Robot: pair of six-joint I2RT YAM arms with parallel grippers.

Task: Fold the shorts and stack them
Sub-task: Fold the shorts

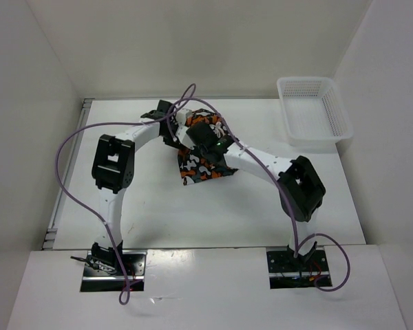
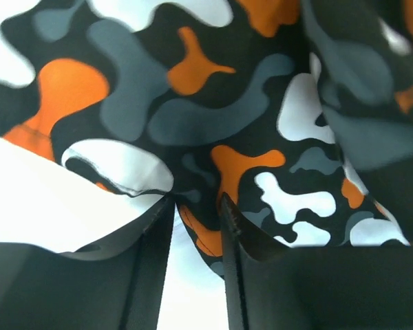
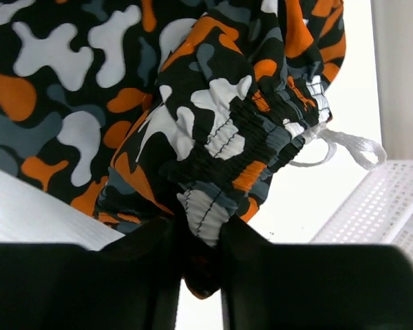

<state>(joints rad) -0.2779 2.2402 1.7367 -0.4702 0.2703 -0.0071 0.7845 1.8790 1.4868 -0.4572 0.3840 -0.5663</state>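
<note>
The camouflage shorts (image 1: 204,163) lie bunched at the middle of the table, with their upper part lifted between the two grippers. My left gripper (image 1: 169,126) is at their far left edge. In the left wrist view its jaws (image 2: 193,210) stand narrowly apart with a fold of the shorts' hem (image 2: 206,234) lying loose between the tips. My right gripper (image 1: 201,136) is over the shorts' top. In the right wrist view it (image 3: 198,234) is shut on the elastic waistband (image 3: 224,155), and a white drawstring (image 3: 351,148) hangs out to the right.
A white mesh basket (image 1: 313,110) stands at the back right of the table and also shows in the right wrist view (image 3: 392,199). White walls close in the table on the left, back and right. Purple cables loop over both arms.
</note>
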